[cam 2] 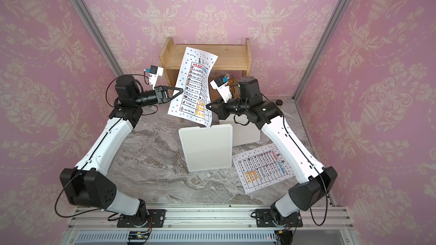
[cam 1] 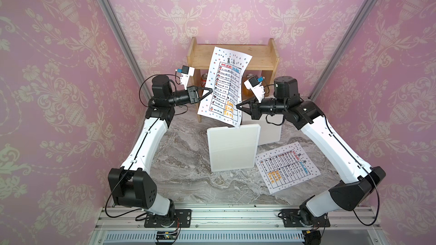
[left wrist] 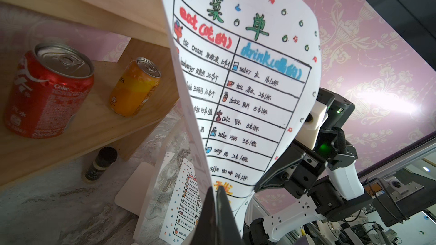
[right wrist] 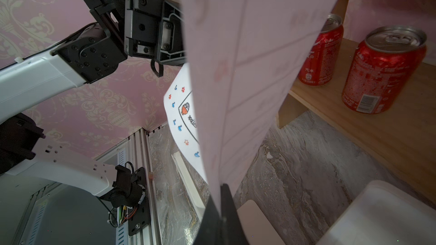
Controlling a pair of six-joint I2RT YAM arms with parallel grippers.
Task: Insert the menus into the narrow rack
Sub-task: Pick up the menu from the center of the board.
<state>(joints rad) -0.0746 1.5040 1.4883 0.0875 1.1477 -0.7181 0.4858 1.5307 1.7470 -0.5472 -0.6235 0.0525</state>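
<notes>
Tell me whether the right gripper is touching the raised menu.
Touching. The right wrist view shows the right gripper shut on the raised menu, pinching its edge.

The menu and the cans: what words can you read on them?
"菜单": green title of the held menu.
"eat (吃的)", "drink (喝的)": its column heads.
"ice cream", "water", "tea", "juice", "cole", "soup", "coffee": its rows.
"Coke": on the red can.
Orange can and flat menu: too small or blurred to read.

Enclosure: pink damask walls (cam 1: 59,67), marble-look tabletop (cam 1: 188,180).
Wooden shelf (cam 1: 262,55) at far centre; aluminium posts (cam 1: 117,31) in far corners.
</notes>
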